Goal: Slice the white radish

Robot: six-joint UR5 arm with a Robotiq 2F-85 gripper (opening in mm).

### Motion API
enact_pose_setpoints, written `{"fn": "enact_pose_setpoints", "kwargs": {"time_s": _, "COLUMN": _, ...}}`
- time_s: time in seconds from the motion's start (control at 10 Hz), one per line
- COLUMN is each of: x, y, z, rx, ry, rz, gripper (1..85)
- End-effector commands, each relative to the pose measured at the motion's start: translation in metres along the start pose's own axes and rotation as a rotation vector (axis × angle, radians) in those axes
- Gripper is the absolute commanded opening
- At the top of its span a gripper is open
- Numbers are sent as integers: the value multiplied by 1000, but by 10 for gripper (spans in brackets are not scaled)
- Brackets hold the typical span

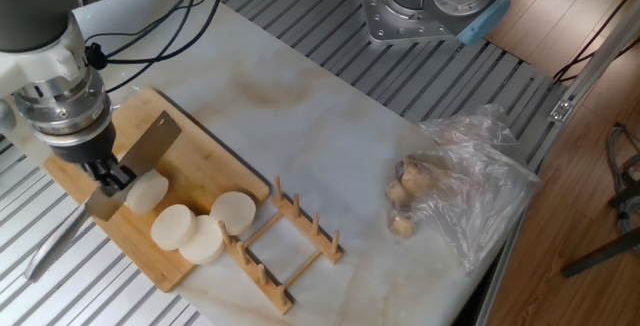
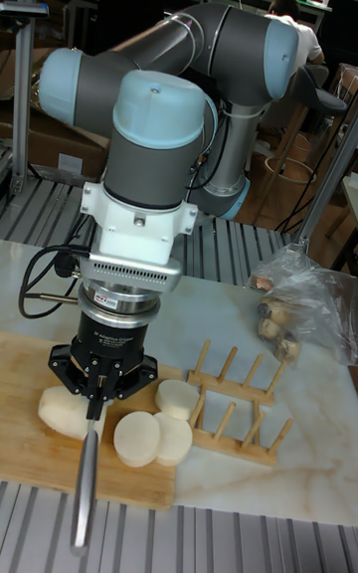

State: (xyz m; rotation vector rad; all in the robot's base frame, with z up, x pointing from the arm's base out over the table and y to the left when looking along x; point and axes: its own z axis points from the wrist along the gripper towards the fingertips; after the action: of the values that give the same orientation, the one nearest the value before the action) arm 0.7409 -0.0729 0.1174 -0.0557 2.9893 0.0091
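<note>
The gripper (image 1: 112, 174) is clamped on the knife (image 1: 128, 166), blade resting against the white radish piece (image 1: 146, 192) on the cutting board (image 1: 210, 171). Three cut discs (image 1: 200, 229) lie at 4 o'clock from the piece, beside the wooden rack (image 1: 285, 244). Slicing appears still under way; a sizeable piece remains.

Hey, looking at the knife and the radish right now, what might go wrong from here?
The radish piece is unrestrained, so the knife in the tool may roll it or cut unevenly. The cut discs lie near the cutting board edge and could get nudged against the wooden rack.
</note>
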Motion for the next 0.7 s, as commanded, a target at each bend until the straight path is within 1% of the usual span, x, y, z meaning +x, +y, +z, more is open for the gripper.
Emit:
{"fn": "enact_pose_setpoints", "kwargs": {"time_s": 0.0, "x": -7, "y": 3, "z": 4, "rx": -29, "ry": -24, "rz": 11, "gripper": 13}}
{"fn": "enact_pose_setpoints", "kwargs": {"time_s": 0.1, "x": -6, "y": 5, "z": 3, "rx": -34, "ry": -22, "rz": 17, "gripper": 13}}
{"fn": "enact_pose_setpoints", "kwargs": {"time_s": 0.3, "x": -8, "y": 9, "z": 1, "rx": -49, "ry": -29, "rz": 19, "gripper": 43}}
{"fn": "enact_pose_setpoints", "kwargs": {"time_s": 0.6, "x": -9, "y": 8, "z": 8, "rx": -44, "ry": -29, "rz": 16, "gripper": 60}}
